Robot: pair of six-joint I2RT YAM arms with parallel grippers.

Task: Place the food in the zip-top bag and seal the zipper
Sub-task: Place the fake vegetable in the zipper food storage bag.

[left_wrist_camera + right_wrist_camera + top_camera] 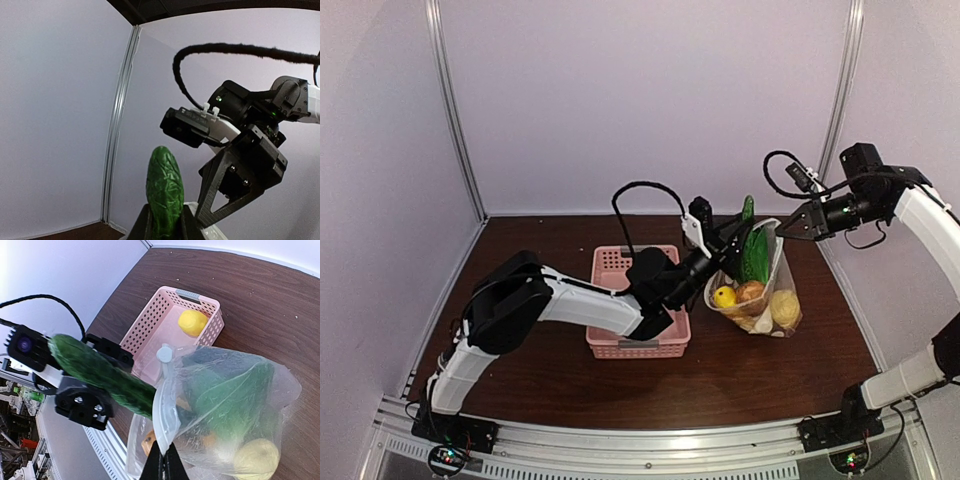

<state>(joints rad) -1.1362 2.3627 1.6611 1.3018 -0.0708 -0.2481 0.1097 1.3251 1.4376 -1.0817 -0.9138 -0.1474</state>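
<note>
The left end effector (723,243) pinches the long green toy cucumber (100,372), lower end angled at the mouth of the clear dotted zip-top bag (782,285). The right end effector (782,228), clamped on its rim, holds that mouth open for loading, just beside the pink lattice basket (610,262).

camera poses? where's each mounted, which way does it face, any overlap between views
Top external: above and behind the bases, looking down across the table; both arms show, left gripper and right gripper meeting at the zip-top bag.
Left wrist: on the left arm, tilted up at the wall; own fingers grip the cucumber, right gripper beyond.
Right wrist: on the right arm, looking down; own fingers pinch the bag's mouth, pink basket below.
Shared: all three see the cucumber; each wrist view shows the other gripper.
</note>
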